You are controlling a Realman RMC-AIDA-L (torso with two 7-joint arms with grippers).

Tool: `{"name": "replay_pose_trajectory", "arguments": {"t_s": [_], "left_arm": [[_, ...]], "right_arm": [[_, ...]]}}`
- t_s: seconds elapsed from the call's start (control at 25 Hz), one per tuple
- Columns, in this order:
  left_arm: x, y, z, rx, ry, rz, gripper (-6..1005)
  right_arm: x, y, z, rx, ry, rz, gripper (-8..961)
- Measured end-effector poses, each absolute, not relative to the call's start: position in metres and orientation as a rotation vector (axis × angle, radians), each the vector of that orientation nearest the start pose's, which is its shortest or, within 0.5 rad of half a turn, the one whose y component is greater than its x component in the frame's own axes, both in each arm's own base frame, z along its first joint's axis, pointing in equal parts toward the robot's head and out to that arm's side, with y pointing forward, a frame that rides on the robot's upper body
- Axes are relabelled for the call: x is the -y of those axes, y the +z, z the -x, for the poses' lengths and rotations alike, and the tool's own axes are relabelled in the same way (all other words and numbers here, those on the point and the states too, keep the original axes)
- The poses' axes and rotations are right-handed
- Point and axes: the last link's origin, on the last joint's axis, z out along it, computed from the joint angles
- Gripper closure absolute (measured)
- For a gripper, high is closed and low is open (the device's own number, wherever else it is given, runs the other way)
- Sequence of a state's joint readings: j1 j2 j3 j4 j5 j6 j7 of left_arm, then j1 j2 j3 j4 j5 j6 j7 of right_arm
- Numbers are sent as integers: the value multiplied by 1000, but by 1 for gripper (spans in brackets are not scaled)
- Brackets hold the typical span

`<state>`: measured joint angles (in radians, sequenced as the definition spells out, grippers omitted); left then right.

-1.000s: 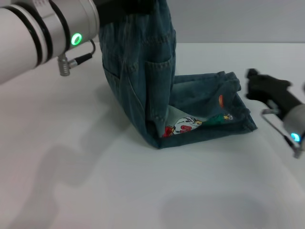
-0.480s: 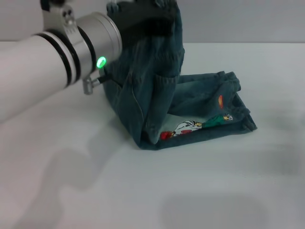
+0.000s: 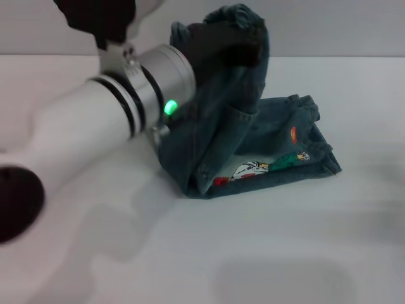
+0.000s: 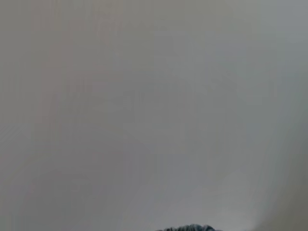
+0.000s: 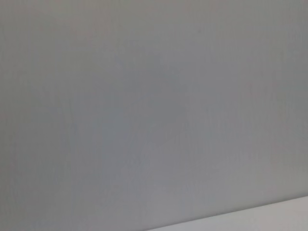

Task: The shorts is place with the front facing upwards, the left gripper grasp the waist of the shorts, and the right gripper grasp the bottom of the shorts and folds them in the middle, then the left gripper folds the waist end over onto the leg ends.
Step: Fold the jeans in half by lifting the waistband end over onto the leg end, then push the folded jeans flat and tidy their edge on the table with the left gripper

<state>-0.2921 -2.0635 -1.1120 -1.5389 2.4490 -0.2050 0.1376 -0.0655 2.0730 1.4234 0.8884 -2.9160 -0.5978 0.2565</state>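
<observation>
Head view: the left end effector is clamped on the waist end of the shorts and holds it lifted high above the table. Over the last second the left arm has swung across toward the robot's right, carrying the gathered band from above the fold line to a spot more nearly over the lower layer, and the hanging denim now leans that way instead of standing upright. The leg ends lie flat on the table at the right, with the cartoon print showing at the front edge. The right end effector, which sat beside the hems a second ago, has left this view. By my judgement the middle fold is done and the final fold is well underway; the waist has yet to be lowered onto the hems.

Left wrist view: mostly blank grey background, with a sliver of denim from the shorts at the edge, consistent with cloth held in the grip.

Right wrist view: only plain grey and a strip of the pale table; the right end effector is not visible, so I cannot tell its state.
</observation>
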Motion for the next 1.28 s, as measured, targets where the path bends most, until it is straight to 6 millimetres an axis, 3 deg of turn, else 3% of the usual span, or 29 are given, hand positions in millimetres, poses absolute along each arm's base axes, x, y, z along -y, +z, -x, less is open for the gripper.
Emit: {"name": "replay_pose_trajectory", "arguments": {"t_s": [0.28,0.48,1.08,1.28], "left_arm": [[-323,-93,69,511,-891,2226,717],[-329,-111,70,561,-864,2285,708],[-331,-110,84,598,-840,2266,312],[-324,-105,109,675,-826,2206,199]], "right_arm": [[-280,26,-359,-846,605,1431,953],[-280,25,-359,-849,602,1437,953],[-278,16,-348,-823,623,1482,953],[-273,19,-346,-784,637,1474,954]]}}
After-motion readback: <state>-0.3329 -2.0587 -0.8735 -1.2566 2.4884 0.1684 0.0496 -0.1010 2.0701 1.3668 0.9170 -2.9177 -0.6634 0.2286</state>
